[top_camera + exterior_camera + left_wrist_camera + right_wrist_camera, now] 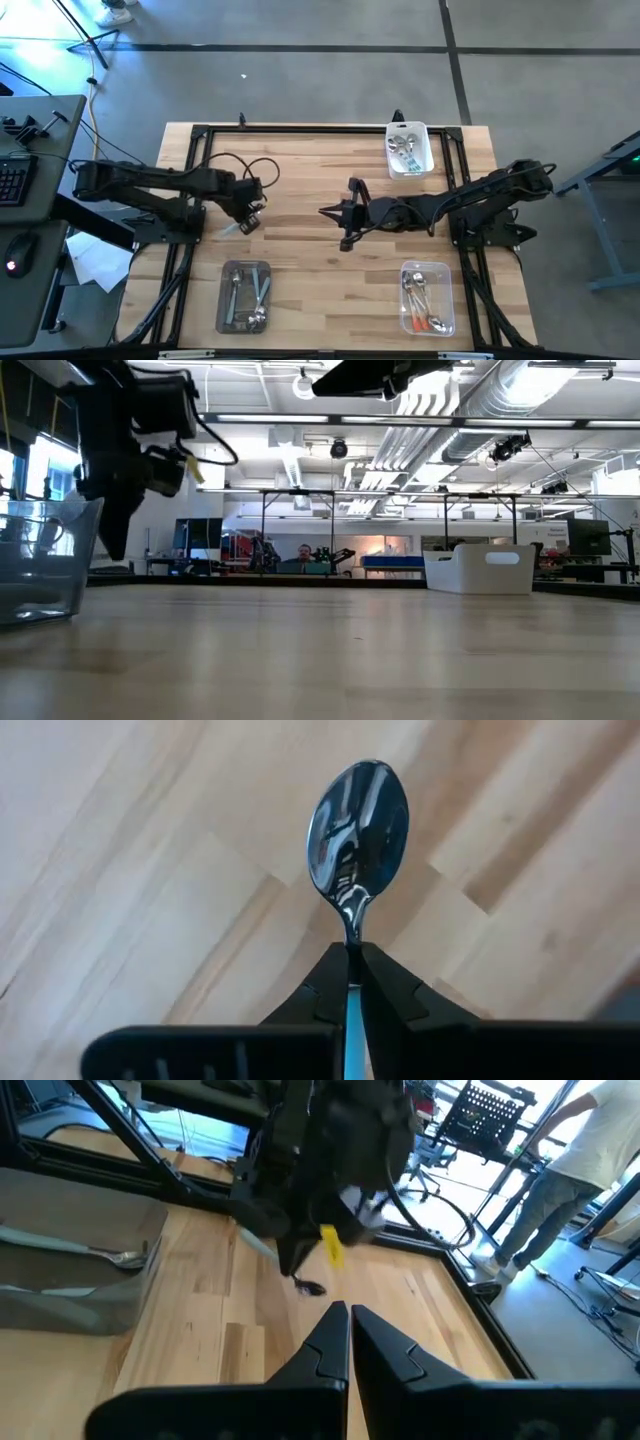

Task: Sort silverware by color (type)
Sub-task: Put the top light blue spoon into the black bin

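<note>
My left gripper (247, 222) hangs over the table's left half, pointing down, shut on a spoon (358, 825) with a shiny bowl and a light blue handle (352, 1020). The right wrist view shows that spoon (308, 1287) below the left arm. My right gripper (336, 214) is shut and empty above the table's middle, pointing toward the left arm. More silverware lies in three tubs. My left gripper pinches the spoon's handle just behind the neck (351, 952) between its two fingers, which come from above and lie along the handle. The bowl sticks out past the fingertips and the blue handle runs back between them. The spoon looks lifted clear of the table.
A clear tub (245, 295) with spoons stands near the front left, and another (427, 297) with orange-handled spoons at the front right. A white tub (410, 148) holds spoons at the far right. Bare wood lies between the arms. A person stands beyond the table (570, 1170).
</note>
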